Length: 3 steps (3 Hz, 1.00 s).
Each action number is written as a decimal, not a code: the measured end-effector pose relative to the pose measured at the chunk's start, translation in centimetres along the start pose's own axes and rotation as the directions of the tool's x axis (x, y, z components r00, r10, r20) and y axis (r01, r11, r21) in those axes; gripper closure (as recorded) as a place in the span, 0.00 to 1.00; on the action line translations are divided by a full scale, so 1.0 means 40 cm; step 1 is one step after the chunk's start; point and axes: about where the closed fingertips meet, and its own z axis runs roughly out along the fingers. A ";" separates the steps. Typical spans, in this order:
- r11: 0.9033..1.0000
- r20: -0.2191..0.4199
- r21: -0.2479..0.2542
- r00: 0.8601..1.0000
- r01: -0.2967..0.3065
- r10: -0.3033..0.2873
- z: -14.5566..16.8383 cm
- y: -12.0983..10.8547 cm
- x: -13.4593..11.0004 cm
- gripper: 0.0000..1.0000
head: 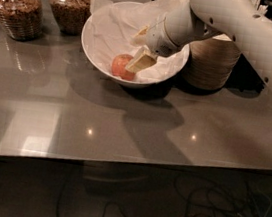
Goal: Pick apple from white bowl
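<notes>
Grey glossy table [123, 124]: fills most of the view, with spots of light reflected on its top. Dark floor under the near edge, with loose cables [202, 211].

White robot arm [247, 35]: enters from the right and slants up to the left, then bends down over the right side of the bowl.

Large, wide, glossy white bowl [91, 48]: stands on the far half of the table, about centre, lined with crumpled white paper [120, 25] that rises past the far rim.

Stack of smaller cream disposable bowls [212, 66]: just right of the white bowl, partly behind the arm.

Two glass jars of brown granola-like contents: one at the far left [18, 13], one just left of the bowl [69, 8].

Gripper [136, 50]: inside the bowl, low over the paper, pointing left. Its tan fingers [142, 60] are spread apart and released, with white paper showing between them and nothing held. The near finger overlaps the right edge of the apple; whether it touches cannot be told.

Small round reddish-orange apple [120, 66]: lies on the paper in the near part of the white bowl, close to the near rim, left of and below the gripper, not between the fingers.
</notes>
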 end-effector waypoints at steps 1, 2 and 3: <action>1.000 0.000 -0.030 1.000 -0.007 0.007 0.027 0.007 0.002 0.42; 0.998 0.004 -0.058 1.000 -0.016 0.016 0.058 0.013 0.002 0.42; 0.996 0.008 -0.086 1.000 -0.026 0.027 0.089 0.015 0.002 0.36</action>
